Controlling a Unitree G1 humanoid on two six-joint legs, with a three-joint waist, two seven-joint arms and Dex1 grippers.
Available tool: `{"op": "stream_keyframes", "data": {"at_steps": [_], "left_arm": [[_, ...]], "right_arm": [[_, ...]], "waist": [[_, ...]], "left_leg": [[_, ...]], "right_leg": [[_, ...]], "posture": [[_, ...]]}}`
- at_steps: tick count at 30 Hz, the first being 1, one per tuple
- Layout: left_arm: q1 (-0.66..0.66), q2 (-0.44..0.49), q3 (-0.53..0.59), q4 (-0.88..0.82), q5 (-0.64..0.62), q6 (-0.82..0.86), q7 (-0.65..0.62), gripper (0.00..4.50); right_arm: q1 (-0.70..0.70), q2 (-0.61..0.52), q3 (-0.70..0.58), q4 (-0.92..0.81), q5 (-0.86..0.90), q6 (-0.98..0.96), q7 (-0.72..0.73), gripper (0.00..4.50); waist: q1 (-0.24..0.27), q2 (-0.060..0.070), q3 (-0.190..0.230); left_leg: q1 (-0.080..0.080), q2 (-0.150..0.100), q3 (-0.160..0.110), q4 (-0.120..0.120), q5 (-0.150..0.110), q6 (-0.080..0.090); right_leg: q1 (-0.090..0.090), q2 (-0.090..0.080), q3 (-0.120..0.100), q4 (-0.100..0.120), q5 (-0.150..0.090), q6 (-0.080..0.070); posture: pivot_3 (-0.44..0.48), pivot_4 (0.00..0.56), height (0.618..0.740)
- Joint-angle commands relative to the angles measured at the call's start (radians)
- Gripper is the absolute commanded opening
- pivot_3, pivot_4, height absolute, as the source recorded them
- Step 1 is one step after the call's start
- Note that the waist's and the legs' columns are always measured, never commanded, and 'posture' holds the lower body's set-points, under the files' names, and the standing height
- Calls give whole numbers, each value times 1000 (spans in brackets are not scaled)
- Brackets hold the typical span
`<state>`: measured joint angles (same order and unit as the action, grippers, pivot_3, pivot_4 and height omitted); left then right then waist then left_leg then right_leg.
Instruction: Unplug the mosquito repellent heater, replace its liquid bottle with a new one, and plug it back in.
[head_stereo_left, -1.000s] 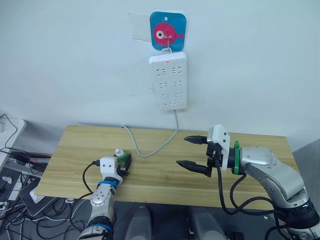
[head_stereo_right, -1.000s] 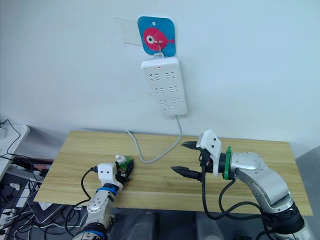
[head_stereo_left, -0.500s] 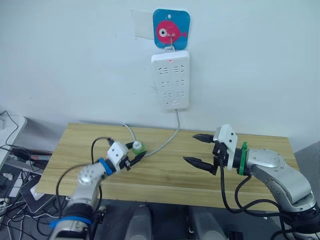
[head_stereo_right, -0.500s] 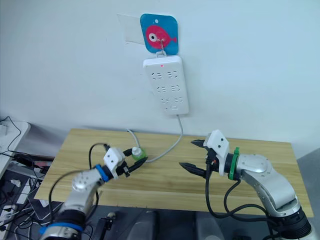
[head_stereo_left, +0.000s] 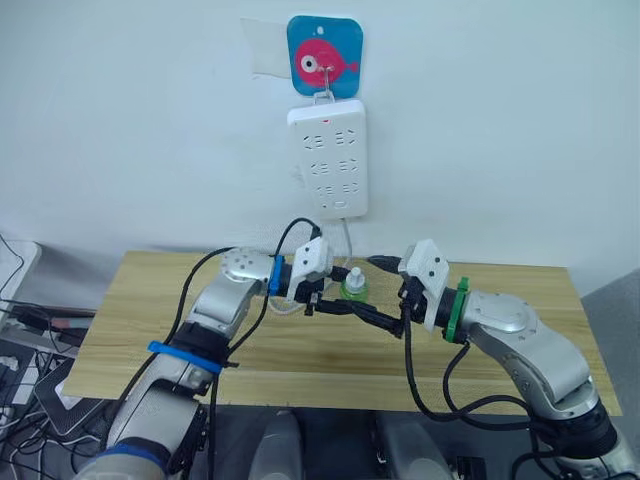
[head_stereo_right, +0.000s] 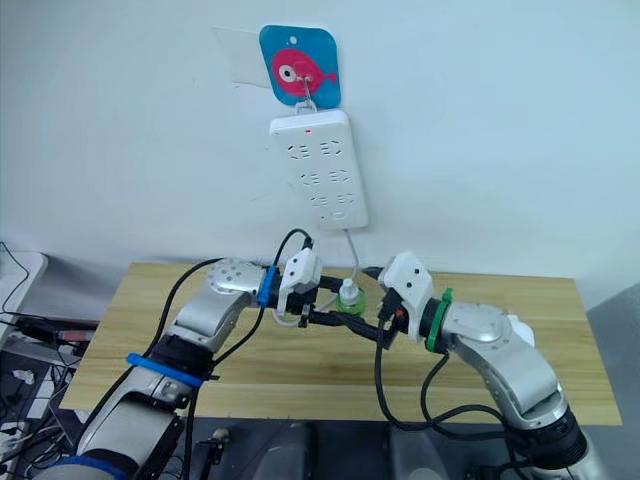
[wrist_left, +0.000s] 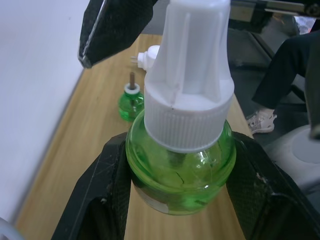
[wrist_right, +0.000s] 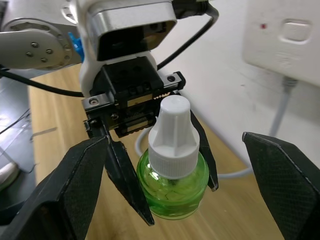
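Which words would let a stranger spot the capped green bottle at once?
Find the white power strip hanging on the wall; just below it, above the wooden table, the left gripper clamps the capped bottle. Unlike the other green bottle, it wears a tall white ribbed cap.

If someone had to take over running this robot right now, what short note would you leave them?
Left gripper: shut on the capped green bottle, held up above the wooden table.
Right gripper: open, a finger on either side of that bottle, not gripping it.
On the table: a second green bottle with a bare wick, and beside it the white heater, unplugged, prongs showing.
Power strip hangs on the wall.
Done: heater unplugged, bottle out.
Left: take the cap off the held bottle, fit it, plug back in.
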<state>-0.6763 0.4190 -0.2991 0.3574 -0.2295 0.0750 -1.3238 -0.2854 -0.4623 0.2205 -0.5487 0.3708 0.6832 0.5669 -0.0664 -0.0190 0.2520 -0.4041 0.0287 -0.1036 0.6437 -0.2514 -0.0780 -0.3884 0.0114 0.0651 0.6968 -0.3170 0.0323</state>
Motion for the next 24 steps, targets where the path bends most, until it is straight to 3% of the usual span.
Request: {"op": "stream_keyframes", "data": {"at_steps": [1, 5, 12, 20, 24], "left_arm": [[-16, -18, 18, -3, -16, 8, -15, 2261], [3, -28, 23, -9, -13, -8, -15, 2261], [12, -38, 32, -26, -15, -5, 1, 2261], [32, -30, 34, -43, -42, -33, -55, 2261], [23, 13, -26, -21, -52, -200, -250, 2261]], "right_arm": [[17, 8, 5, -30, -14, -2, -21, 4500], [42, 24, -2, -27, -12, -10, -32, 3609], [52, 30, -14, -15, -11, -27, -17, 1062], [29, 35, -52, -23, 56, -20, 30, 1043], [-45, -83, -18, 21, 99, -80, 282, 1043]], "waist": [[-1, 0, 0], [-7, 0, 0], [-15, 0, 0], [-16, 0, 0], [-16, 0, 0]], "left_leg": [[0, 0, 0, 0, 0, 0], [-1, -1, 0, 1, 1, -2], [-1, -1, 0, 1, 1, -2], [-1, -1, 0, 1, 1, -3], [-1, -1, 0, 1, 1, -2]], "right_leg": [[0, 0, 0, 0, 0, 0], [0, -1, 0, 0, 0, 0], [0, -1, 0, 1, 0, 0], [0, -1, 0, 1, 0, 0], [0, -1, 0, 1, 0, 0]], "posture": [[-91, 199, 740], [-99, 199, 740], [-87, 205, 740], [-76, 206, 740], [-65, 206, 740]]}}
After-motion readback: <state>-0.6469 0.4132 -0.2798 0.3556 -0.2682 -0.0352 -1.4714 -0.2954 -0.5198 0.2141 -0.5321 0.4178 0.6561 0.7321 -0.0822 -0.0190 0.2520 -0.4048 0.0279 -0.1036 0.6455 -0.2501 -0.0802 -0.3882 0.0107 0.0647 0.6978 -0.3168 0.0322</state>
